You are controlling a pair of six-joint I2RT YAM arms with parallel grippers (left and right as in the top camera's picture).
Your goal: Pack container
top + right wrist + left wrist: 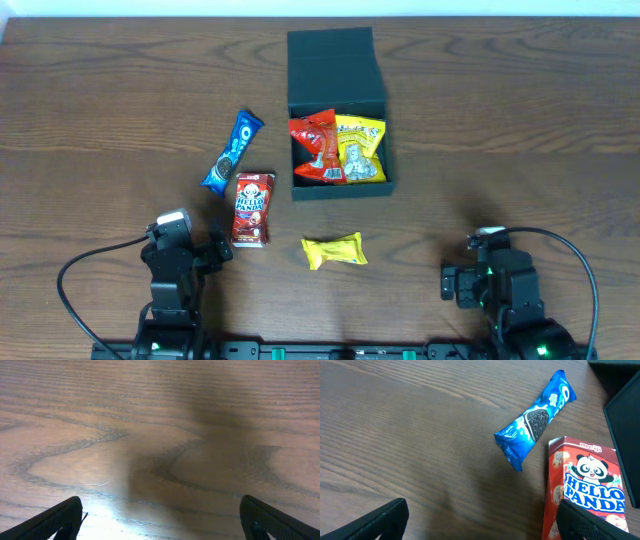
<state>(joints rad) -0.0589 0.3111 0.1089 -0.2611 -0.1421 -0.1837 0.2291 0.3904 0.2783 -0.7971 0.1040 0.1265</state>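
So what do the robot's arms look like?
The left arm and right arm are black and blocky, with tiny green lights. The left one has a silvery cap on top. A thin black left cable and right cable loop out from them. The left gripper and right gripper each have two flat black fingers with pointed tips.

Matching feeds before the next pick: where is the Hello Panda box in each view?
Overhead: Hello Panda box left of centre, front-left of the container.
Left wrist: box lower right, cut by the edge.
Right wrist: not in it; just table.
Shared landmark: blue Oreo packet beside it, overhead and left wrist.
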